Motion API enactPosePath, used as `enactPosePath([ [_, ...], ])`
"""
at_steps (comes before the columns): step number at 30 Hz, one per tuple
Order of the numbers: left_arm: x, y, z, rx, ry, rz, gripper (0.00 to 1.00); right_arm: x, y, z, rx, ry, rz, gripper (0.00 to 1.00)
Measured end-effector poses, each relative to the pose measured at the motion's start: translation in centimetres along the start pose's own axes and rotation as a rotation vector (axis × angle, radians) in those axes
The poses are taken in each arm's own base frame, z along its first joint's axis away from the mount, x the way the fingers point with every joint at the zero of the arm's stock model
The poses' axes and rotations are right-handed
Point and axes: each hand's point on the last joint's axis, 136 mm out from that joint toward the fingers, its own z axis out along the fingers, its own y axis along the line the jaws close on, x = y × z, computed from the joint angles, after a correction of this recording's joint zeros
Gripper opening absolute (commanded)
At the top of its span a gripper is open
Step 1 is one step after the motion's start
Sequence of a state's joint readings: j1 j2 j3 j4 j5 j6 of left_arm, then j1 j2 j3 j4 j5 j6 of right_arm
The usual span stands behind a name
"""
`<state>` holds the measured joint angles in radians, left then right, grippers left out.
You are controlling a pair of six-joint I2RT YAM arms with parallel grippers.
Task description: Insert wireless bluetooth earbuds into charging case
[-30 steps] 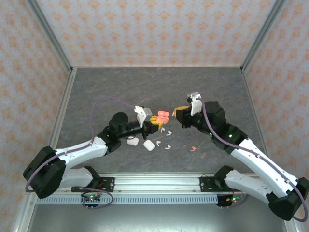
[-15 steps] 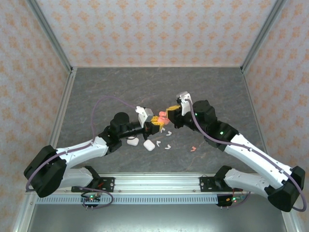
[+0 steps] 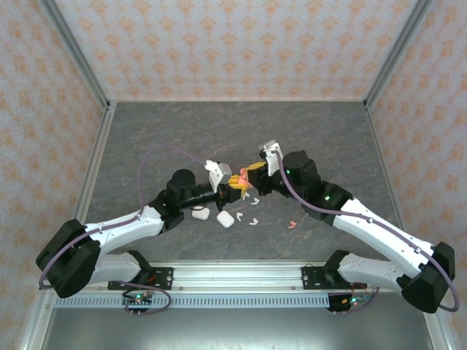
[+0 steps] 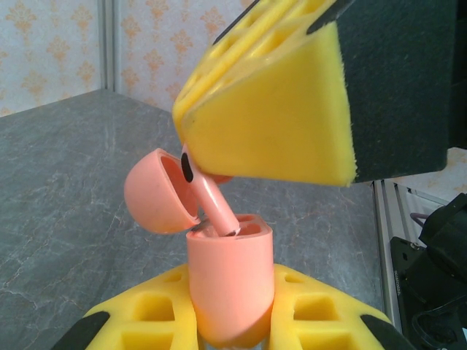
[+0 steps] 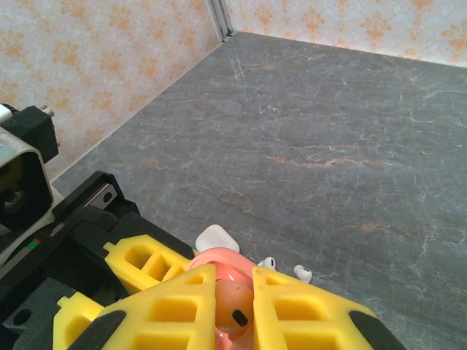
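My left pincer (image 4: 230,295) is clamped on the pink case (image 4: 232,251). The case stands upright between my yellow pads (image 4: 146,317), pinched on both sides of its lower body. Its lid (image 4: 155,195) is swung open and tipped back to the left in the left wrist view.

My right pincer (image 5: 233,288) is squeezed together on the pink earbud (image 4: 217,206). The head is tucked between those fingers and the stem slants down out of them. The stem's tip sits in the open mouth of the case, just below that pincer and directly above my left one. I cannot tell whether it is fully seated in its socket.

From above, the two pincers meet over the middle of the table (image 3: 219,131). The left reaches in from the left, and the right comes from the right and a little farther back. The case sits where their tips touch.

On the table just near of my left pincer lie the left white case (image 3: 201,214) and, beside it, the right white case (image 3: 225,219). A few white earbuds (image 3: 253,222) are scattered just right of those cases, near of the pincers. A spare pink earbud (image 3: 292,224) lies farther right, apart from the white ones and well apart from both pincers.
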<state>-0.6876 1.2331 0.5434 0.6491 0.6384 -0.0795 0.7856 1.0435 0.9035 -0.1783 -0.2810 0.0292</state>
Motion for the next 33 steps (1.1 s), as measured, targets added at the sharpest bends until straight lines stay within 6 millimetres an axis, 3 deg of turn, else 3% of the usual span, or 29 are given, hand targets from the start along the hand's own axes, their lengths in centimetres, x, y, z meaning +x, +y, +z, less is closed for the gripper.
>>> enactPosePath([
  [18,-0.2,-0.1,-0.1,0.0,-0.006,0.003,0.0,0.7,1.1,0.4,-0.069,0.034,0.024,0.16],
  [24,-0.4,-0.1,-0.2,0.0,-0.01,0.005,0.0,0.7,1.3,0.3,-0.079,0.038,0.044,0.22],
  [27,-0.5,-0.2,-0.2,0.001,-0.012,0.007,0.0,0.5,1.4,0.3,-0.081,0.035,0.056,0.31],
  [33,-1.0,-0.3,-0.5,0.002,-0.028,0.015,0.0,-1.3,1.9,-0.4,-0.088,0.006,0.062,0.43],
])
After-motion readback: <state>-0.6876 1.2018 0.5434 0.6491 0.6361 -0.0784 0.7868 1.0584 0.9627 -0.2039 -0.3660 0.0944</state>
